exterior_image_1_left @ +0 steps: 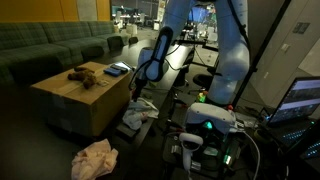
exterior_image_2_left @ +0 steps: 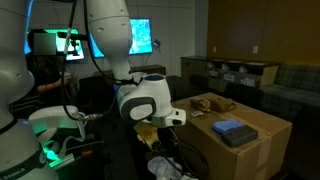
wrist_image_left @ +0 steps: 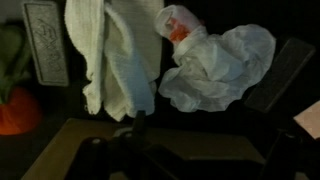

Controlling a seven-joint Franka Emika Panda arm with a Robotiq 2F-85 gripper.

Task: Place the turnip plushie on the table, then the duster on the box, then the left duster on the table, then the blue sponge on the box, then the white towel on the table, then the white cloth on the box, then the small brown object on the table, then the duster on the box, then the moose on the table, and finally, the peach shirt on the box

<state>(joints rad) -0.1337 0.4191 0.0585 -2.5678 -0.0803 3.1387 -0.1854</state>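
A dim lounge with a green sofa (exterior_image_1_left: 60,42) behind; the box (exterior_image_1_left: 75,105) stands before it, bearing the moose (exterior_image_1_left: 82,74) and a blue sponge (exterior_image_1_left: 117,69); the shirt (exterior_image_1_left: 95,158) lies on the table. The gripper (wrist_image_left: 135,138) hangs low beside the box, just over the towel (wrist_image_left: 115,55), which lies heaped beside a crumpled white bundle (wrist_image_left: 215,65); the fingers are wide open, and no cloth seems pinched. The towel step looks in hand; to do it well, check that the towel rests wholly on the table, then go down to grasp the crumpled white bundle.
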